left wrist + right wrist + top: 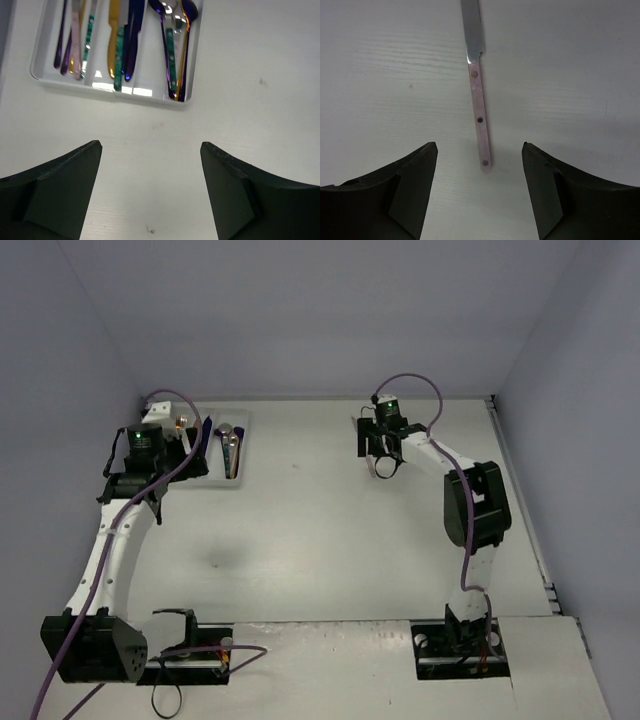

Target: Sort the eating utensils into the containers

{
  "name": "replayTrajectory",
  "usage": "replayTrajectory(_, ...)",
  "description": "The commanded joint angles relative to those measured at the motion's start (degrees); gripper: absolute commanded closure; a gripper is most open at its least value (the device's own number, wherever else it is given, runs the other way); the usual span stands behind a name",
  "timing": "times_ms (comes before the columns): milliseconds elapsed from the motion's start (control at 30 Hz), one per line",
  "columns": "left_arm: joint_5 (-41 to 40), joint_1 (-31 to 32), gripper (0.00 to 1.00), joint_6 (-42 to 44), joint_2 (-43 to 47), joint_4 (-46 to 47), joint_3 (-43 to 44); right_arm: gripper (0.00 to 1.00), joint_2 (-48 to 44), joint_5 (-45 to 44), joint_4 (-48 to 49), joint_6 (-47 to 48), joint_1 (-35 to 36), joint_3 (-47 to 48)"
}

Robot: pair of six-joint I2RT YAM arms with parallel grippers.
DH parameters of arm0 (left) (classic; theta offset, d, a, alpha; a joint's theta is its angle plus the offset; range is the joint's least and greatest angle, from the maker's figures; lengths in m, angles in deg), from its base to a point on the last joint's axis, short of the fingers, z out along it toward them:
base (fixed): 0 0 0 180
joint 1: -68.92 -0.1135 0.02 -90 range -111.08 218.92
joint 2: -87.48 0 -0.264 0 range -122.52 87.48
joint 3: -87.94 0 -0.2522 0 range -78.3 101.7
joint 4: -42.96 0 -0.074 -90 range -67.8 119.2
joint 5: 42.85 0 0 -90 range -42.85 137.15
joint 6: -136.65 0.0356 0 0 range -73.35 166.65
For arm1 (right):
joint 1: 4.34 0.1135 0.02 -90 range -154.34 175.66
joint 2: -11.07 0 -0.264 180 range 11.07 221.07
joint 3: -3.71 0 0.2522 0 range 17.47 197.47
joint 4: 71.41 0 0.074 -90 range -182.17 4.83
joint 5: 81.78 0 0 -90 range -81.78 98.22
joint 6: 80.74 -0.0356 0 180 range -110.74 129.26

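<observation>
Knife (479, 112), pink-handled, flat on table (380, 75), centre frame, handle end between spread fingers of right gripper (479, 146), untouched. Left gripper (151, 145) wide apart, empty, low in frame; white tray (107, 86) upper left, utensils (119, 50) in all three compartments.

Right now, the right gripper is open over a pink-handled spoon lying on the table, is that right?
Not quite: it is a knife, not a spoon. The right wrist view shows a flat silver blade on the pink handle. The right gripper is open over it, and it lies on the table.
</observation>
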Motion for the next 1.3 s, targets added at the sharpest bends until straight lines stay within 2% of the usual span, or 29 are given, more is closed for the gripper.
replayTrajectory(0, -4.3, 5.1, 0.22, 0.7, 6.6, 1.3, -4.7, 0.36, 5.4, -4.2, 0.6, 4.8, 2.3, 6.2)
replayTrajectory(200, -5.0, 10.0, 0.22, 0.6, 14.2, 1.3, -11.6, 0.45, 11.3, -4.7, 0.3, 6.4, 2.7, 10.5)
replayTrajectory(467, -6.4, 13.2, 0.22, 1.0, 15.0, 0.5, -14.5, 0.56, 15.0, -5.8, -0.2, 7.7, 2.7, 14.1)
replayTrajectory(800, -5.6, 13.7, 0.22, 0.4, 13.7, 1.1, -14.4, 0.70, 20.8, -4.2, -1.0, 6.5, 2.7, 18.6)
replayTrajectory(900, -3.3, 13.8, 0.22, 0.3, 13.7, 1.5, -14.6, 0.77, 22.7, -4.0, -1.1, 6.0, 2.7, 20.1)
replayTrajectory(1000, -1.5, 14.3, 0.22, 0.1, 13.7, 2.4, -14.9, 0.93, 24.3, -3.2, -1.2, 5.2, 2.7, 22.0)
replayTrajectory(1067, 0.1, 14.9, 0.22, -0.8, 13.7, 3.2, -15.1, 0.99, 23.3, -3.1, -1.1, 4.6, 3.0, 21.8)
replayTrajectory(1267, 2.2, 19.5, 0.22, -6.9, 12.4, 7.7, -16.0, 1.00, 15.2, -3.5, -0.8, 0.6, 5.3, 16.7)
